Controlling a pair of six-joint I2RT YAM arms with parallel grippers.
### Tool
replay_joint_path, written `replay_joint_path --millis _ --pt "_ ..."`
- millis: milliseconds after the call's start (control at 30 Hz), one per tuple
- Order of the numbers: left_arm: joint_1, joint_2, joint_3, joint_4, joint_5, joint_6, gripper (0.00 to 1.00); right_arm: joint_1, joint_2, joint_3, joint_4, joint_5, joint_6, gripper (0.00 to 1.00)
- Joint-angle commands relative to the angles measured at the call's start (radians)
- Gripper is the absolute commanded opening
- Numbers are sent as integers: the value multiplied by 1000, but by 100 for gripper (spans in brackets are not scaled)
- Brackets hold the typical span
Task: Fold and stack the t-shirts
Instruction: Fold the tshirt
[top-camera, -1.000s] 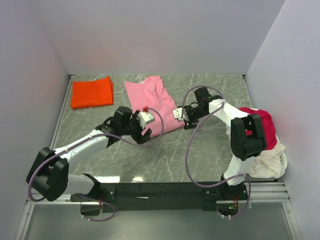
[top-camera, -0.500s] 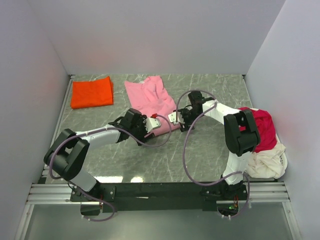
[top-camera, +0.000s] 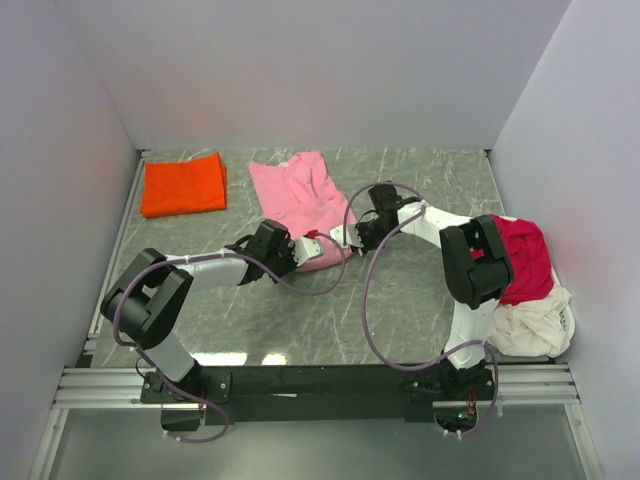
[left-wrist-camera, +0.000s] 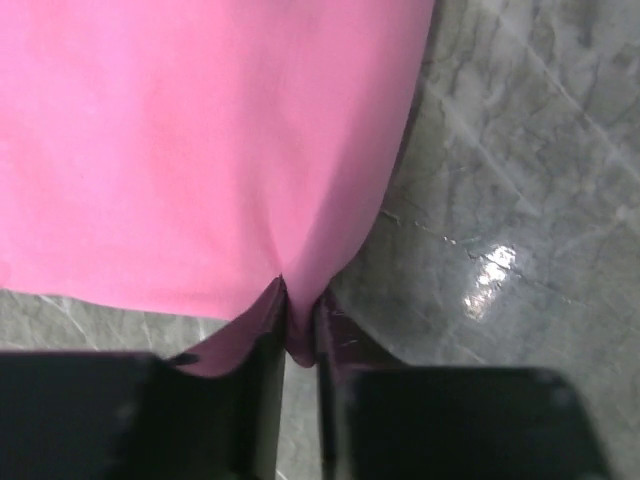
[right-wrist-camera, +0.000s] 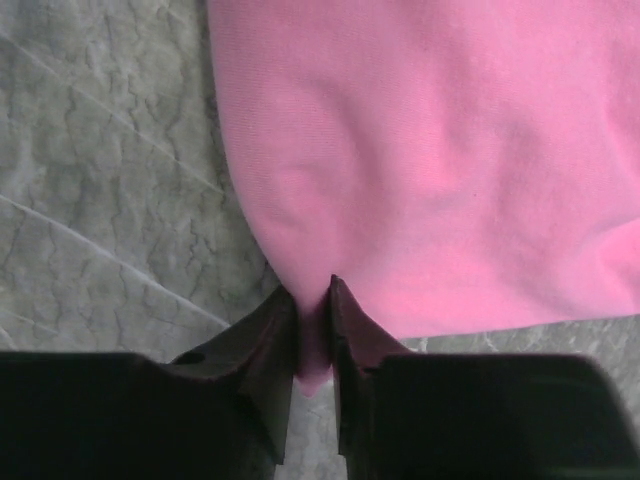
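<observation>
As left gripper (left-wrist-camera: 298, 322) pinches pink t-shirt (left-wrist-camera: 200, 150) hem | right gripper (right-wrist-camera: 314, 322) pinches it too

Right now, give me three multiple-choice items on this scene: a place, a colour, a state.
1. The orange-red t-shirt lies: A at the far left corner of the table; B under the right arm; C beside the arm bases.
2. The left gripper and right gripper pinch cloth coloured: A cream; B light pink; C crimson.
3. The left gripper is: A wide open; B shut on cloth; C out of view.
1 A, the top view shows it there. 2 B, the light pink t-shirt sits between the fingers in both wrist views. 3 B, its fingers clamp the shirt's edge.
</observation>
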Motion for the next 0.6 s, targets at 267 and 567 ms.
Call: replay_joint_path --millis 267,567 --pt "-69 -93 -2 -135 163 -12 0 6 -174 -129 -136 -30 -5 0" --pt "-376 -260 -56 -292 276 -152 0 9 -618 -496 -410 -27 -34 0"
